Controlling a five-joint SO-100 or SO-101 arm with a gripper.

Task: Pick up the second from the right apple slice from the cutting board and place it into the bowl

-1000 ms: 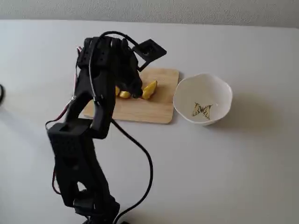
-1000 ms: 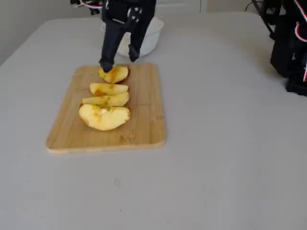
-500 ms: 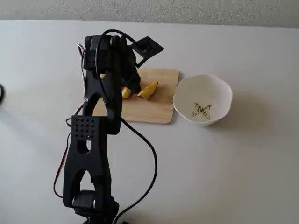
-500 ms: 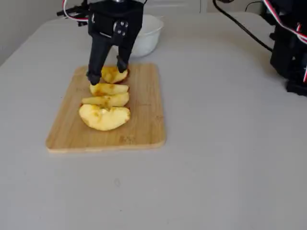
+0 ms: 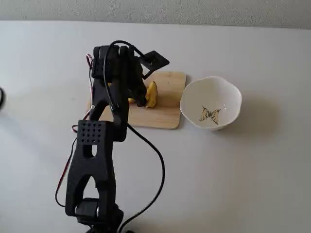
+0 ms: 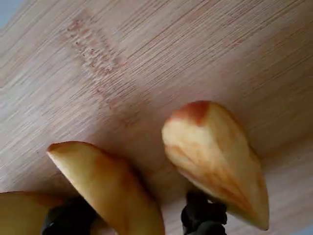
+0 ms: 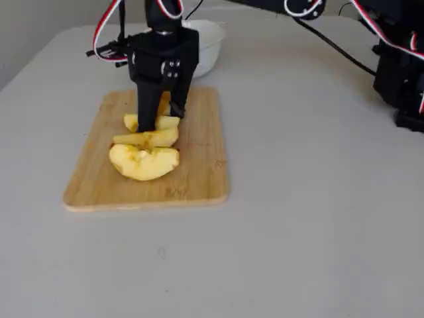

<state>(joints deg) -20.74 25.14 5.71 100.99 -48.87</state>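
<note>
The tan cutting board lies left of the white bowl with the butterfly drawing. Several pale-yellow apple slices lie in a row on the board; the nearest is, and another is. My gripper is down on the board among the far slices, jaws apart. In the wrist view my gripper straddles one apple slice; black fingertips show on either side. Another slice lies just outside the right finger. In a fixed view the arm hides most slices.
The bowl stands just behind the board's far end. My arm's black base and cables fill the near left of the table. Black hardware with red and white wires stands at the right edge.
</note>
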